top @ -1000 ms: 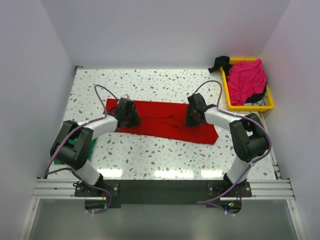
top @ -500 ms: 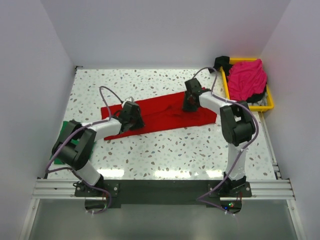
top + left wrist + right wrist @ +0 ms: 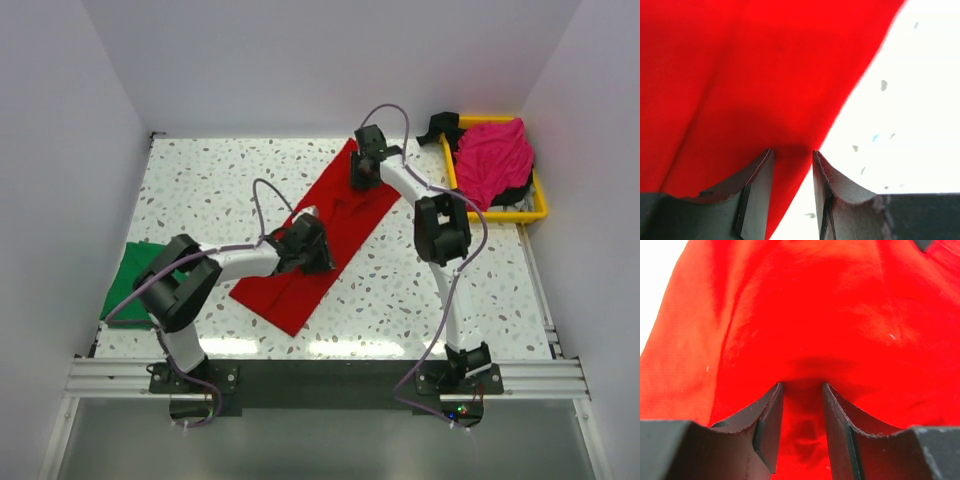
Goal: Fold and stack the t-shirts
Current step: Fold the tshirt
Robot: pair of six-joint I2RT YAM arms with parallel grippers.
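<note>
A red t-shirt (image 3: 345, 215) lies as a long folded strip running diagonally from the far middle of the table toward the near left. My left gripper (image 3: 305, 245) is part open at the strip's right edge near its near end; in the left wrist view the cloth edge (image 3: 765, 65) passes between the left gripper's (image 3: 792, 152) fingers. My right gripper (image 3: 365, 170) is part open at the far end, and a pucker of red cloth (image 3: 815, 305) sits between the right gripper's (image 3: 802, 385) fingers. A green t-shirt (image 3: 135, 280) lies flat at the left edge. A magenta-pink t-shirt (image 3: 492, 160) is heaped in the tray.
The yellow tray (image 3: 500, 213) stands at the far right against the wall, with dark cloth (image 3: 440, 125) hanging over its far corner. White walls close in the table on three sides. The right arm reaches far forward over the table's right half.
The red strip has swung from lying crosswise to a steep diagonal. My right gripper carried its end away and to the left; my left gripper brought the other end nearer and to the right.
</note>
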